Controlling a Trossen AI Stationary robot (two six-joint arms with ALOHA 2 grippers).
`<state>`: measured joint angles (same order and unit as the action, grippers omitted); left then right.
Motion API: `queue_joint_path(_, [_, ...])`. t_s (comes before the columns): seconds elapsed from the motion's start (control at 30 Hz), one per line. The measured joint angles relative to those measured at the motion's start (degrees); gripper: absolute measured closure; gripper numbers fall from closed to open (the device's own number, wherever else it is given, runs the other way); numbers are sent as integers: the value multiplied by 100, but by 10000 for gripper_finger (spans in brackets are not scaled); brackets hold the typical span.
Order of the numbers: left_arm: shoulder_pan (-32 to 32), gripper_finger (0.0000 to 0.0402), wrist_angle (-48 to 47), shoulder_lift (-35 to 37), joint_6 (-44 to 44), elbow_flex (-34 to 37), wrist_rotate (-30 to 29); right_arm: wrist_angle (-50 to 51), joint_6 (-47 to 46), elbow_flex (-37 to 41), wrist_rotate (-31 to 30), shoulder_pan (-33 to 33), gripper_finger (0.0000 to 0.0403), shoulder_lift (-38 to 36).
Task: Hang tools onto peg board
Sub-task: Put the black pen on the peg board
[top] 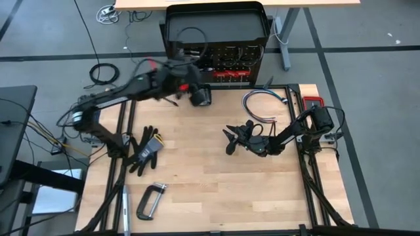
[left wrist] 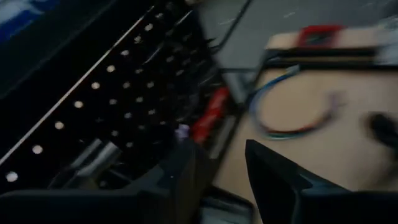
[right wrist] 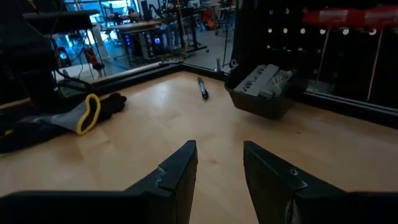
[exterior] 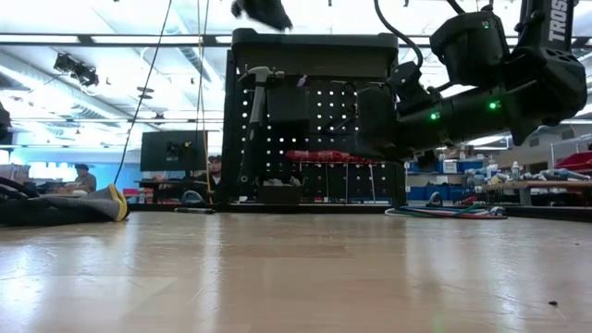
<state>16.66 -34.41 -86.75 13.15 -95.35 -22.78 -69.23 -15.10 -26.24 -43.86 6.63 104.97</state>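
Presently the left gripper (top: pixel 201 98) is seen high in front of the peg board (top: pixel 226 62), above the far edge of the surface (top: pixel 216 183); in its wrist view the jaws are parted with nothing between them. The right gripper (top: pixel 231 139) is held low over the middle of the surface, its jaws apart and empty.

On the peg board a steel-headed hammer (exterior: pixel 252 102) is already hung at the upper left, and red-handled drivers (exterior: pixel 319 156) are lined up across a lower row. Still lying on the surface are a grey C-clamp (top: pixel 150 200) near the front left corner and a small dark pen-like tool (right wrist: pixel 203 88) near the board's base. A black work glove (top: pixel 146 148) lies left of centre, and a bundle of cables (top: pixel 266 101) lies at the far right; neither is counted among the tools.

The C-clamp is judged to be heavy, rigid and smooth for its size, so a grip across the straight back of its frame is likely to be steadiest, with the open mouth left free to be hooked over a peg. The pen-like tool is probably light and prone to roll; it is best pinched across the middle of its shaft.
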Motion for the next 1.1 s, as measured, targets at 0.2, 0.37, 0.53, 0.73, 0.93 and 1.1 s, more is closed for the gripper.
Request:
queue_joint_path(0.2, [-551, 254, -667, 1154, -1014, 578, 723, -3, 495, 0, 161, -2, 263, 0])
queue_joint_path(0.37, [-966, 255, -160, 2086, -1922, 2415, 575, -14, 694, 0, 309, 0, 263, 0])
queue_joint_path(0.53, [-1059, 254, 1343, 2502, -2768, 4464, 112, -179, 738, -2, 340, 0, 263, 0])
queue_joint_path(0.73, [-585, 249, 2309, 2164, -3686, 5728, -90, -255, 736, -2, 345, 13, 263, 0])
queue_joint_path(0.93, [271, 220, 2426, 1410, -4189, 5977, 33, -303, 736, -2, 348, 15, 263, 0])
queue_joint_path(1.1, [1073, 199, 2441, 550, -4547, 5832, 107, -310, 736, -2, 363, 15, 263, -1])
